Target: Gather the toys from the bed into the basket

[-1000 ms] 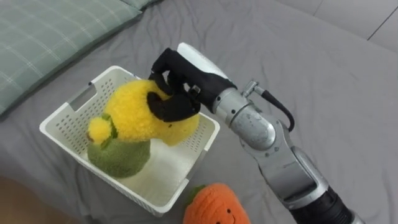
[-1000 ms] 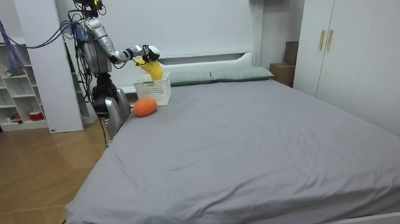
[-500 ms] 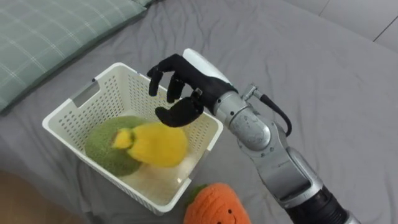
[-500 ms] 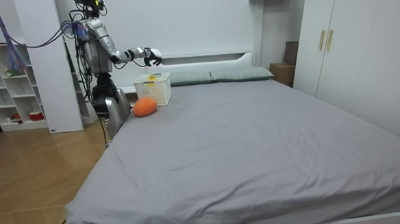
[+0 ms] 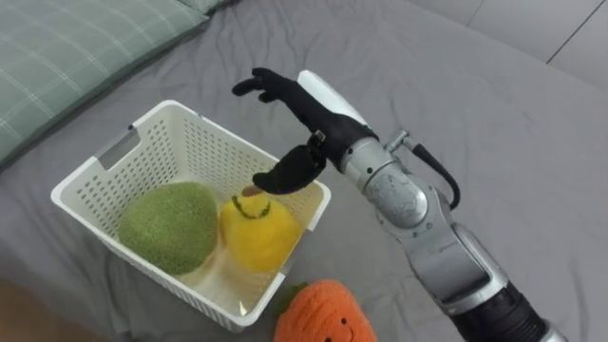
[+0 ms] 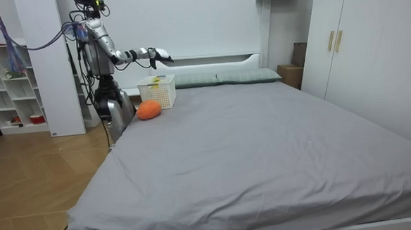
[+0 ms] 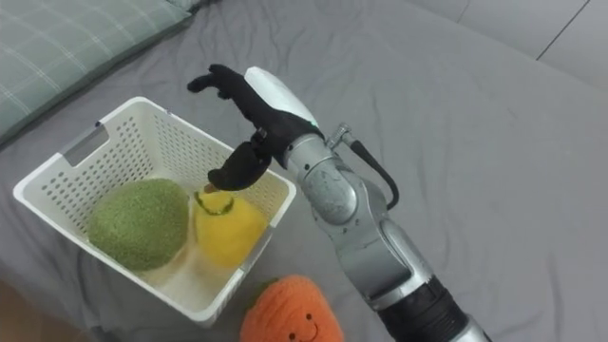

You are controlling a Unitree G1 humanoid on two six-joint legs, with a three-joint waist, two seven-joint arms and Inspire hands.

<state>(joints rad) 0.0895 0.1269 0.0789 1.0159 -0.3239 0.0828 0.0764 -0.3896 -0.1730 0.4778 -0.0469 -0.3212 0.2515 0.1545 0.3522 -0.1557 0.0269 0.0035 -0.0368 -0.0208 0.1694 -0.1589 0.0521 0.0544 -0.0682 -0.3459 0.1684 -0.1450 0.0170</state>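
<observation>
Left eye view: your right hand [image 5: 306,112] has its fingers spread and holds nothing. Just beneath them, the yellow toy [image 5: 256,230] and green toy [image 5: 169,228] lie in the white basket [image 5: 198,142]. The orange toy [image 5: 318,313] is on the bed [image 5: 494,142], back toward the forearm. Room view: the arm reaches out above the basket.

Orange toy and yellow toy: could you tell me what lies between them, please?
Only the white basket, its near wall, shown in the left eye view.

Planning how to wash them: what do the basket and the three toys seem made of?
The basket looks like rigid white plastic, fairly matte: moulded walls pierced with rows of holes. The yellow toy, green toy and orange toy look like plush fabric: fuzzy, nubbly surfaces. Their filling cannot be told.
</observation>
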